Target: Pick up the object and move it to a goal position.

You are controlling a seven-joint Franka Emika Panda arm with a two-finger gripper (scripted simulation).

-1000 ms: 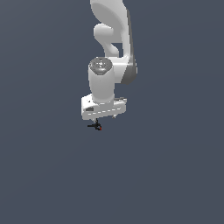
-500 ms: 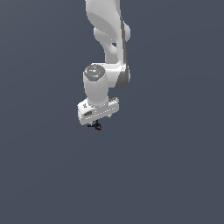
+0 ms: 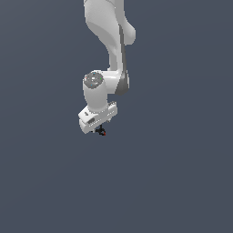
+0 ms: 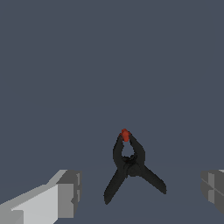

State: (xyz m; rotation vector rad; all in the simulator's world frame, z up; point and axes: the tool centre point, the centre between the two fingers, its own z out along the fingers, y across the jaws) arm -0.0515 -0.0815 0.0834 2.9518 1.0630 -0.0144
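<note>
The object (image 4: 129,168) is a tiny black clamp-like cross with a small red tip. In the wrist view it lies between my two grey fingertips, one finger (image 4: 65,194) on one side and the other finger (image 4: 213,189) on the far side, with clear gaps to both. My gripper (image 4: 141,191) is open and touches nothing. In the exterior view the white gripper (image 3: 97,129) hangs right over the object (image 3: 102,132), which peeks out just below the hand, red spot toward the exterior view's right.
The white arm (image 3: 107,41) comes down from the top of the exterior view. A plain dark grey surface (image 3: 173,173) fills everything around.
The arm has leaned toward the exterior view's left and the hand has sunk slightly and turned over the object. The object has stayed in place.
</note>
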